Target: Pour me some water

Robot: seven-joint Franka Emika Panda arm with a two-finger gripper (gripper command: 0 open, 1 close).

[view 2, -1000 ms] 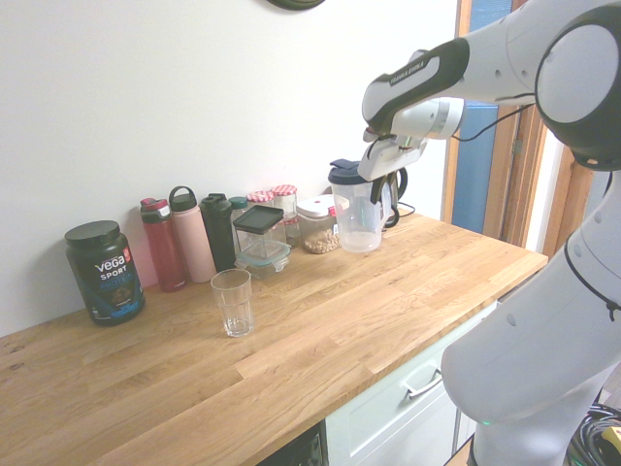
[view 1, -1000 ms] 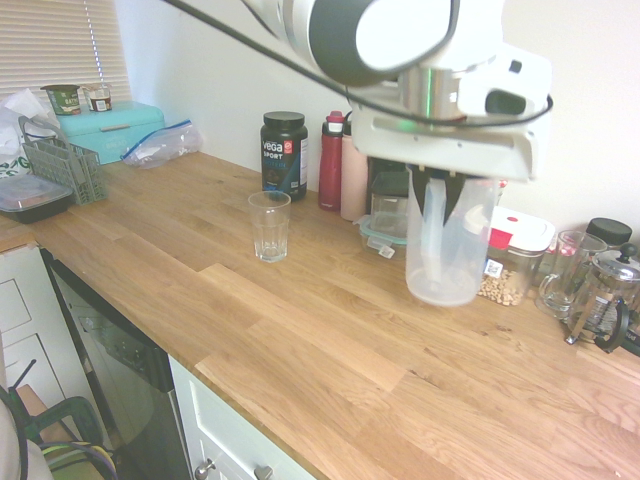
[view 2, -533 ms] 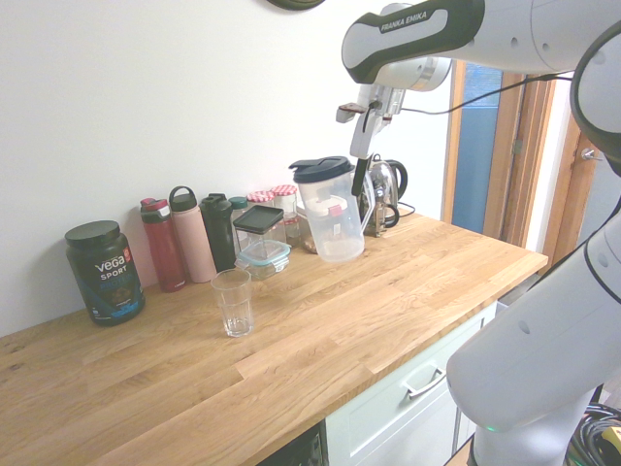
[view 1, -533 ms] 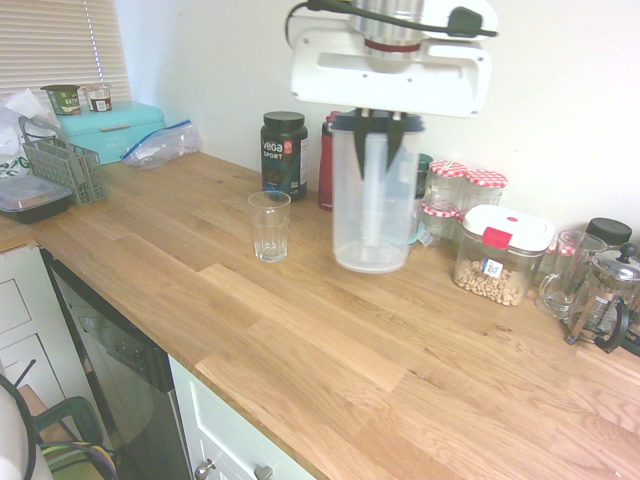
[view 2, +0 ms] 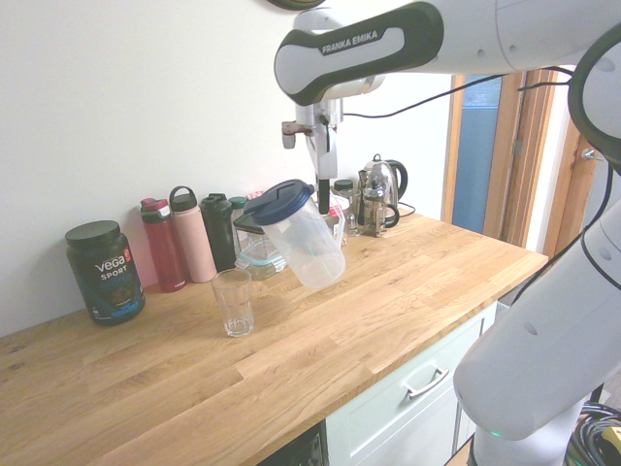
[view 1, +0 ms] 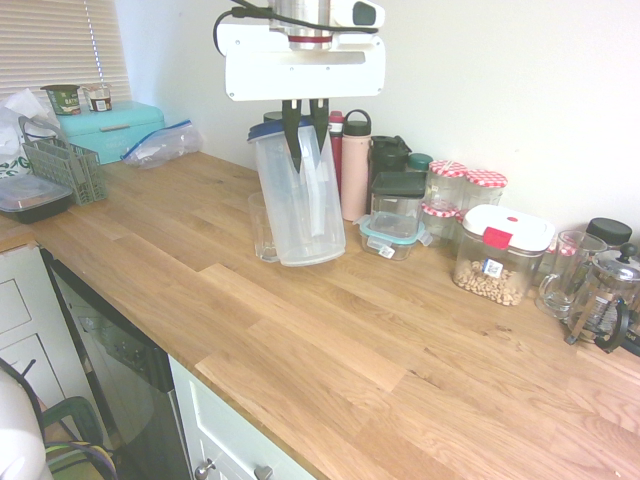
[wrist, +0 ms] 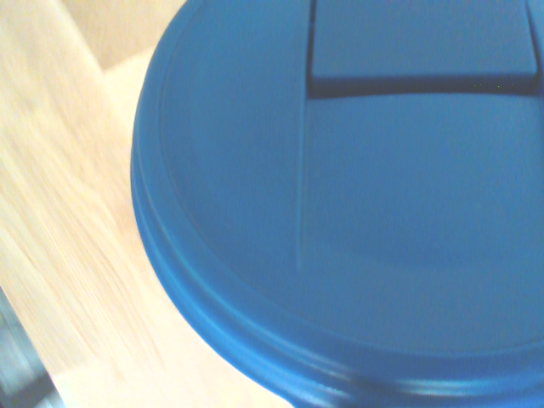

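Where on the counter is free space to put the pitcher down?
Bare wood runs along the counter's front edge, in front of the glass and the held pitcher. The back by the wall is crowded with bottles and jars.

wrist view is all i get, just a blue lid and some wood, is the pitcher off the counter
Observer: Yes. The pitcher hangs clear of the counter, held at its handle side by the pincer.
Operator: is it level
Observer: No. In the second exterior view it tilts, with the lidded top leaning toward the glass.
Operator: is the glass under the lid yet
Observer: Not quite. There the glass stands upright just below and beside the lid's rim, and it looks empty.
Operator: anything close behind it
Observer: A row of bottles stands along the wall, among them a pink bottle and a red bottle.
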